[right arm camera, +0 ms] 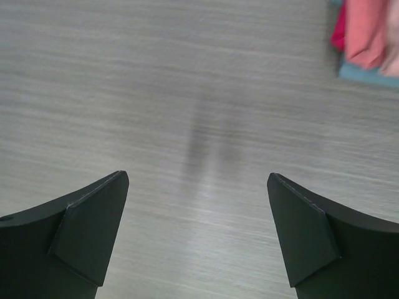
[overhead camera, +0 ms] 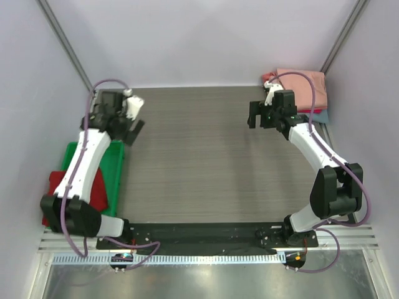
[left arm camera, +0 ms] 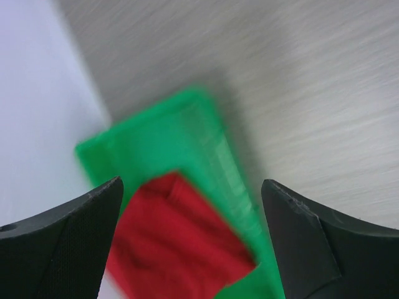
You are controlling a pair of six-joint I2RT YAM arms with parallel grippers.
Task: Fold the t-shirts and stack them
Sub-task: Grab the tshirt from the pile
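Red t-shirt (left arm camera: 174,243) is lying in the green tray (overhead camera: 117,156) at the table's (overhead camera: 199,162) left edge, partly hidden under the left arm in the top view. The folded stack (overhead camera: 302,84), salmon-pink on top with red and teal edges showing beneath, is sitting in the far right corner. Left gripper (left arm camera: 190,187) is hovering above the tray, jaws spread wide and gripping nothing. Right gripper (right arm camera: 196,180) is hovering over bare table near the stack, equally wide and empty.
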